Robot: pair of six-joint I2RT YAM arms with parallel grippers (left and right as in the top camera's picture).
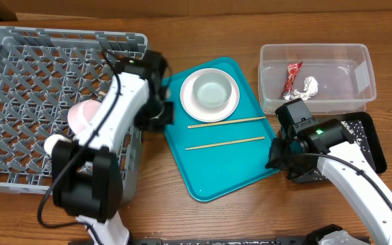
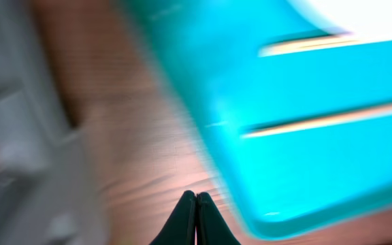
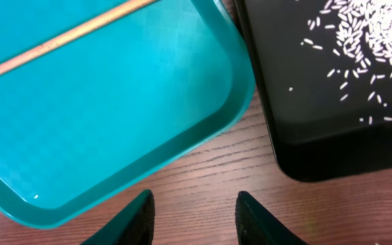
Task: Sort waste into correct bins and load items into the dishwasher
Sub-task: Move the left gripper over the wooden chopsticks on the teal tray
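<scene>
So, dish rack [image 1: 19,82]: far left, grey lattice.
pink bowl [image 1: 82,116]: in the rack, half hidden under the left arm.
left claw [image 2: 196,204]: fingers pinched together, holding nothing, over bare wood between the rack and the teal tray; its own camera is all blur.
teal tray [image 1: 216,170]: mid-table.
white plate [image 1: 231,105]: on the tray's far end, grey-green bowl [image 1: 211,92] on it.
chopsticks [image 1: 226,121]: both flat on the tray, apart.
right claw [image 3: 194,204]: jaws partway apart, empty, over the wood between the teal tray's corner and the black tray.
clear tub [image 1: 359,51]: far right; red wrapper [image 1: 292,76] and tissue [image 1: 309,86] inside.
black tray [image 3: 298,150]: rice grains [image 3: 366,34] scattered in it.
</scene>
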